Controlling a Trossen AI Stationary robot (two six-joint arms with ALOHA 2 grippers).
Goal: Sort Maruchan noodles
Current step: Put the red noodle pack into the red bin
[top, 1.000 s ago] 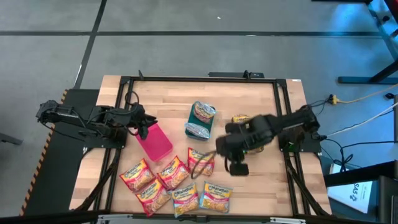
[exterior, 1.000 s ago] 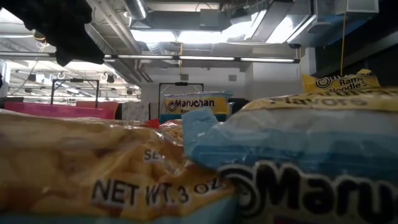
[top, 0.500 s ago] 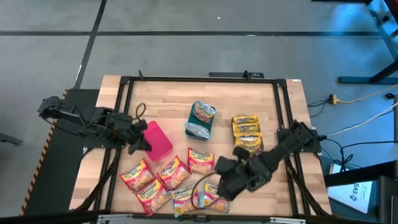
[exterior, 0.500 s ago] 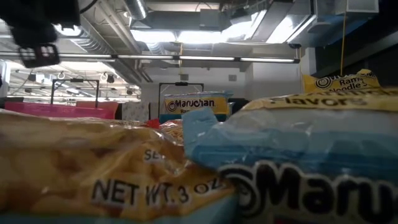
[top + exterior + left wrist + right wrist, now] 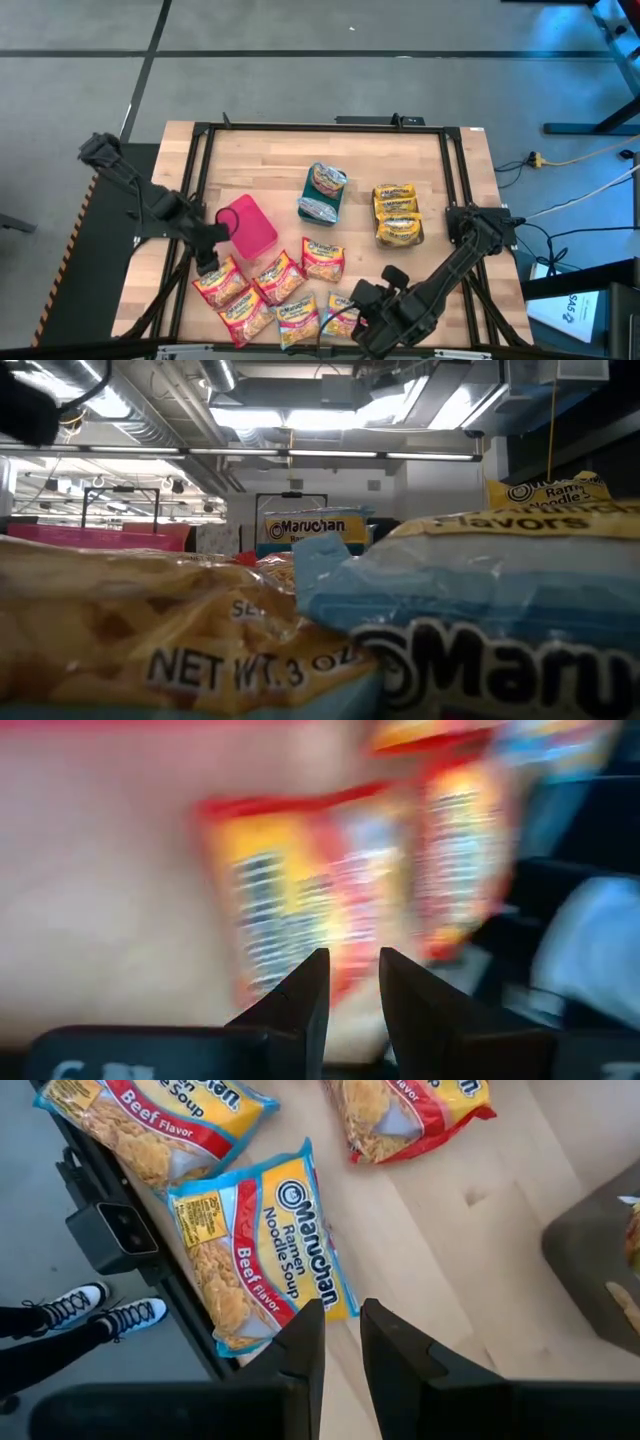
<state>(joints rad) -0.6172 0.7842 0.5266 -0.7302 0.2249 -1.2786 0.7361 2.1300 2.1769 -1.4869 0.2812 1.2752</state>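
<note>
Some sorting is done. Yellow packets [image 5: 398,213] sit stacked on the right of the table, and a few packets lie in the teal bin [image 5: 322,193] in the middle. The pink bin [image 5: 248,226] on the left looks empty.

Lots of noodles are left: red packets [image 5: 262,284] and blue-edged packets [image 5: 318,314] lie loose at the near edge.

My left gripper [image 5: 208,268] hangs over the red ones, fingers a small gap apart, holding nothing. My right gripper [image 5: 372,300] is by a blue-edged packet [image 5: 259,1246], fingers also narrow and empty.
</note>
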